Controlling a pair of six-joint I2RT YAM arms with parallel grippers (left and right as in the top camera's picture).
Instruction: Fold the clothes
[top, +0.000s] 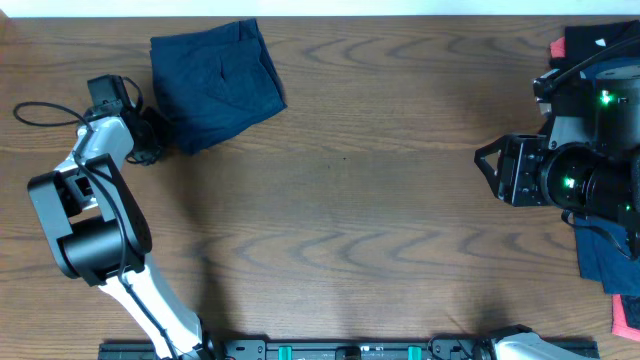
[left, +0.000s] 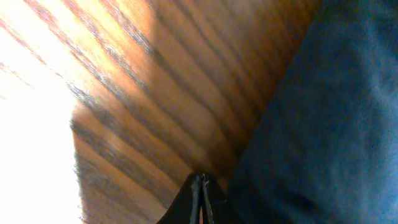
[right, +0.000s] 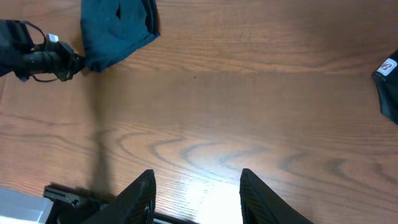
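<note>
Jaws: L gripper (left: 199, 198) shut, tips just beside folded navy garment (top: 215, 85) at table's (top: 340, 200) far-left corner; R gripper (right: 196, 196) partly open, empty, w/ clothes pile (top: 600, 255) under R arm.

I am looking over a brown wood-grain desk (top: 360, 200); bright light is glaring off its surface, and a pale strip (top: 300, 6), perhaps a wall, is showing beyond.

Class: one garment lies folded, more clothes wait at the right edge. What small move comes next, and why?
Probably the left gripper should push the folded garment further right: its jaws are shut just beside it, and the folded garment looks finished.
</note>
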